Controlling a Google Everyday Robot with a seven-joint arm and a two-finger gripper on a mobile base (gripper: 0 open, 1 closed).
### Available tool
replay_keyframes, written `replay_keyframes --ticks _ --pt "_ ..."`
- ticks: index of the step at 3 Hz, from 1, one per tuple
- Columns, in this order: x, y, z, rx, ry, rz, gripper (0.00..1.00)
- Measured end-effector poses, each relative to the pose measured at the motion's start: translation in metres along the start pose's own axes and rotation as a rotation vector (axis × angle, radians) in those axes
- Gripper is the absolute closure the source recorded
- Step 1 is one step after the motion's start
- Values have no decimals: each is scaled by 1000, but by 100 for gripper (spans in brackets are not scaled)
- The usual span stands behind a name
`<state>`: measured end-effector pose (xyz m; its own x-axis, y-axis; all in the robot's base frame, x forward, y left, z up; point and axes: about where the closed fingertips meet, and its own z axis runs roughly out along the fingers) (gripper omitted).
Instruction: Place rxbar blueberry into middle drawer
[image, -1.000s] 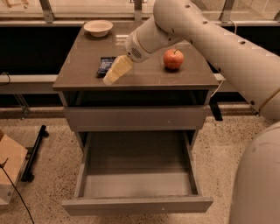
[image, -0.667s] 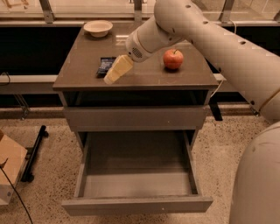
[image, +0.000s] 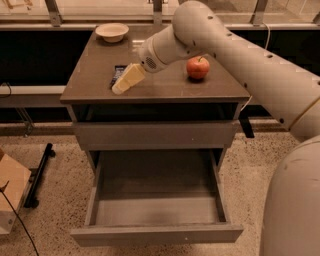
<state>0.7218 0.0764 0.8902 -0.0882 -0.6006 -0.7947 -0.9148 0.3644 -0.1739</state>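
The rxbar blueberry (image: 116, 74), a small dark flat bar, lies on the cabinet top left of centre. My gripper (image: 124, 82), cream-coloured, points down and to the left. It sits right over the bar's right side and hides part of it. The middle drawer (image: 155, 209) is pulled out wide open below the cabinet front, and its pale grey floor is bare. The arm reaches in from the right across the cabinet top.
A red apple (image: 198, 67) stands on the cabinet top to the right of the gripper. A pale bowl (image: 112, 31) sits at the back left. A flat grey front panel (image: 155, 135) is above the open drawer. A cardboard box (image: 10, 192) and a black stand (image: 39, 172) are on the floor at left.
The gripper has edged slightly to the left over the bar. The bar, apple and drawer have not moved.
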Motion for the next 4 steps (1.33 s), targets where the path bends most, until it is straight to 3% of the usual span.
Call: replay_keyframes --ticks 2,4 --pt "-1 -15 39 15 -97 62 0" --pt "-2 -23 74 -17 -156 106 0"
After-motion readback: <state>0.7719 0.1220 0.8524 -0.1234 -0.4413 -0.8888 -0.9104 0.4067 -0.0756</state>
